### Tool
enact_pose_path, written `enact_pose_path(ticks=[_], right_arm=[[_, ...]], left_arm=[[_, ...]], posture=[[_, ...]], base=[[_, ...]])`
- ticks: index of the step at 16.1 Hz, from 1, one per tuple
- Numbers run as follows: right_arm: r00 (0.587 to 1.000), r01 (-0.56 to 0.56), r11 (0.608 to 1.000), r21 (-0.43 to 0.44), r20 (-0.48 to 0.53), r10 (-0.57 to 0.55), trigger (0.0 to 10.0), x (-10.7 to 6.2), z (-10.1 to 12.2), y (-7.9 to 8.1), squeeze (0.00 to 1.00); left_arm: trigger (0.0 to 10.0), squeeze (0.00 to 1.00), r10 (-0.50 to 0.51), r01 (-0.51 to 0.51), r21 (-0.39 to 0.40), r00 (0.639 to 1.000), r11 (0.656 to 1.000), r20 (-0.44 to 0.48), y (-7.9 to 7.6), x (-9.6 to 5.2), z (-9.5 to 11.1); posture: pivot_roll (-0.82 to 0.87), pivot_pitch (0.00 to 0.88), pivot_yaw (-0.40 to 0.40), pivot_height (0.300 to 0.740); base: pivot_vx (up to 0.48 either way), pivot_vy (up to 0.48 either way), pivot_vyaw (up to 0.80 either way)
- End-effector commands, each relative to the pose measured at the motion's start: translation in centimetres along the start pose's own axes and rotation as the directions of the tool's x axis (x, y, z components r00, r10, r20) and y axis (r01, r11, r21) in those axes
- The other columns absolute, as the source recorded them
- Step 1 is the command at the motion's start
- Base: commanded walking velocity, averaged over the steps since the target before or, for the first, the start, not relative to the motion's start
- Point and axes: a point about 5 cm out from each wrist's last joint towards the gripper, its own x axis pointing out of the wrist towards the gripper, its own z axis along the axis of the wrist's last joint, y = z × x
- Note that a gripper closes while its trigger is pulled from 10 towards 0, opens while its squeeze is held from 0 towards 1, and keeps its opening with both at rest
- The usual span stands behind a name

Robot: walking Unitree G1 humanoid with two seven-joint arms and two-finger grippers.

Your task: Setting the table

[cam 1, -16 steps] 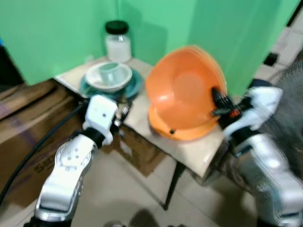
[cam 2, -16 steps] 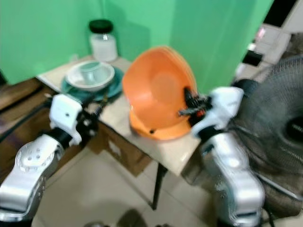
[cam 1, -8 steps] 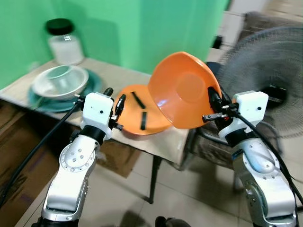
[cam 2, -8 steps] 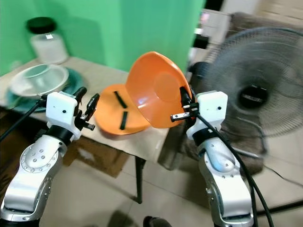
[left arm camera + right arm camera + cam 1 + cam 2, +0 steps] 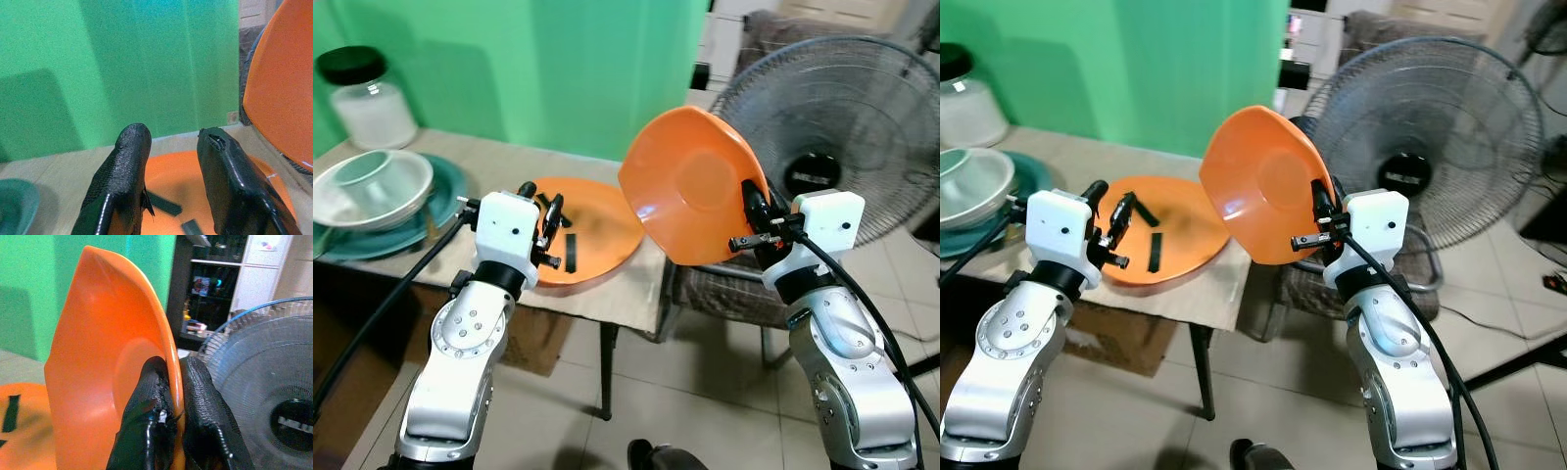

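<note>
The right gripper [image 5: 168, 431] pinched the rim of a tilted orange plastic bowl [image 5: 690, 191] beyond the table's [image 5: 607, 299] right edge; it probably needed levelling before setting down. The left gripper [image 5: 171, 186] was open.

One orange plate, one orange bowl, one jar [image 5: 367, 96], one fan [image 5: 832, 137], one bowl [image 5: 367, 186].

Two silver segmented arms with round screw holes; white boxy wrist housings; left gripper [image 5: 540, 217] and right gripper [image 5: 753, 213] with long black textured fingers; black cables trailing.
</note>
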Motion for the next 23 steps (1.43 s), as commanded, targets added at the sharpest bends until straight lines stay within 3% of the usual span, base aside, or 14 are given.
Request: enact_pose_path(ticks=[1, 14, 18, 23], right_arm=[[0.998, 0.023, 1.000, -0.004, 0.056, -0.023, 10.0, 0.1, 1.0, -0.5, 0.00], [0.998, 0.015, 1.000, -0.003, 0.053, -0.015, 10.0, 0.2, 0.9, -0.7, 0.00], [0.999, 0.003, 1.000, 0.002, 0.052, -0.003, 10.0, 0.4, 0.8, -0.5, 0.00], [0.998, -0.004, 1.000, 0.002, 0.056, 0.004, 10.0, 0.7, 0.7, -0.4, 0.00]], left_arm=[[10.0, 0.00, 0.006, -0.006, 0.005, 1.000, 1.000, 0.005, -0.1, 0.1, 0.1], [10.0, 0.00, 0.030, -0.030, -0.001, 1.000, 1.000, 0.003, -0.1, 0.3, -0.1], [10.0, 0.00, 0.035, -0.035, 0.011, 0.999, 0.999, 0.006, 0.4, 0.2, 0.0], [10.0, 0.00, 0.054, -0.055, 0.059, 0.998, 0.997, 0.007, 2.2, -0.1, 0.2]], posture=[[0.13, 0.000, -0.058, 0.740], [0.13, 0.000, -0.069, 0.740], [0.13, 0.000, -0.073, 0.740], [0.14, 0.000, -0.074, 0.740]], base=[[0.000, 0.000, -0.80], [0.000, 0.000, -0.80], [0.000, 0.000, -0.80], [0.000, 0.000, -0.80]])
